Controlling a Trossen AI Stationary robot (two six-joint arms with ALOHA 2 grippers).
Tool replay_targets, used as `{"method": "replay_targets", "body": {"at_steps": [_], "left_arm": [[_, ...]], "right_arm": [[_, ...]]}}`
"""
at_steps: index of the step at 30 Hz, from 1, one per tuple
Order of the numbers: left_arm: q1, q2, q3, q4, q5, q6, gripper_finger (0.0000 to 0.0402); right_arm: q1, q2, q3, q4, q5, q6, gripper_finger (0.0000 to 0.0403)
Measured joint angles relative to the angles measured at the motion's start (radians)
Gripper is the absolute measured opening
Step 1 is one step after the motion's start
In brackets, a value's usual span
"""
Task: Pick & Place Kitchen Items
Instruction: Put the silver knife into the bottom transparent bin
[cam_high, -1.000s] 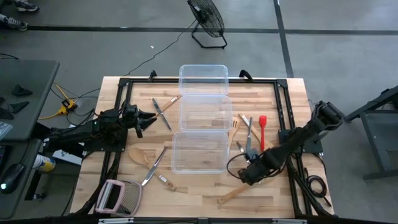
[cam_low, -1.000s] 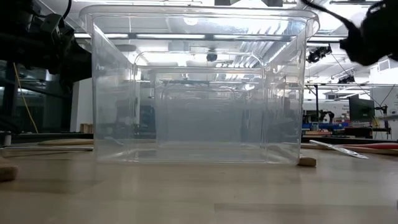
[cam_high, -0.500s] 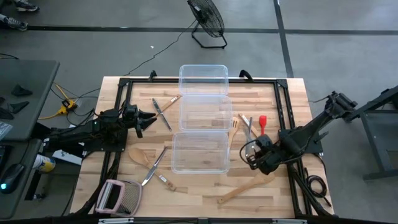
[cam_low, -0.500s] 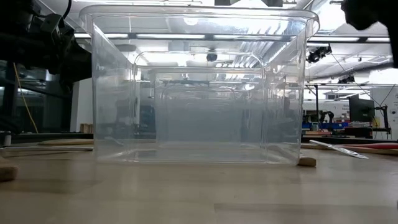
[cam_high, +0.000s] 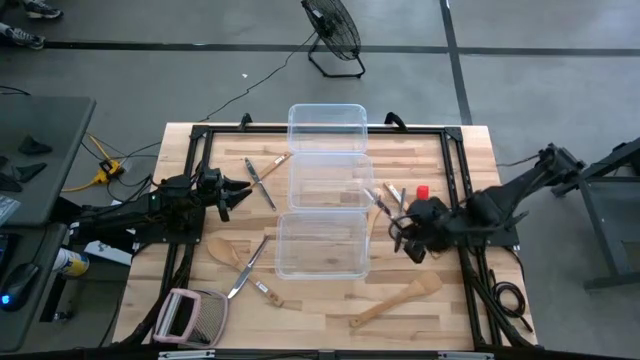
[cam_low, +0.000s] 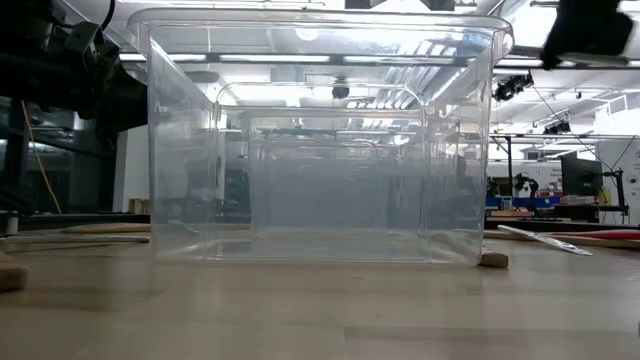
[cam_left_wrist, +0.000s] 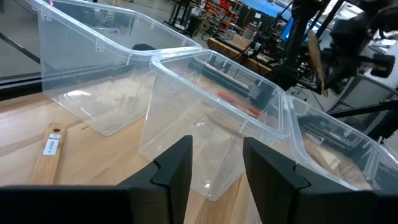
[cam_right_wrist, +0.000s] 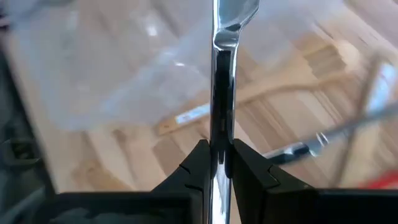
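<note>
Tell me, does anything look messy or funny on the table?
Nothing is broken or spilled. The utensils do lie scattered at all angles on the table, like the wooden spatula. The right hand pinches a silver utensil. The left hand waits open near the clear tubs.

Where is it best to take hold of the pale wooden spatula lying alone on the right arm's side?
Take the pale wooden spatula at mid-handle, from straight above, closing across the handle: it lies flat and free of other things, its handle is slim and its head is broad.
</note>
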Motion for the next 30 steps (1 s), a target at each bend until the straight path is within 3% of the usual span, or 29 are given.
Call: {"method": "replay_targets", "body": {"at_steps": [6,15,23,30], "left_arm": [[0.0,0.0,0.0,0.0,0.0,0.0,0.0143],[0.0,0.0,0.0,0.0,0.0,0.0,0.0143],[0.0,0.0,0.0,0.0,0.0,0.0,0.0143],[0.0,0.0,0.0,0.0,0.0,0.0,0.0143]], "right_arm": [[-0.113,0.017,0.001,0.175,-0.16,-0.3,0.0038],[-0.179,0.097,0.014,0.466,-0.358,-0.491,0.0038],[-0.212,0.194,0.075,0.567,-0.378,-0.633,0.0038],[-0.242,0.299,0.075,0.72,-0.38,-0.57,0.0038]]}}
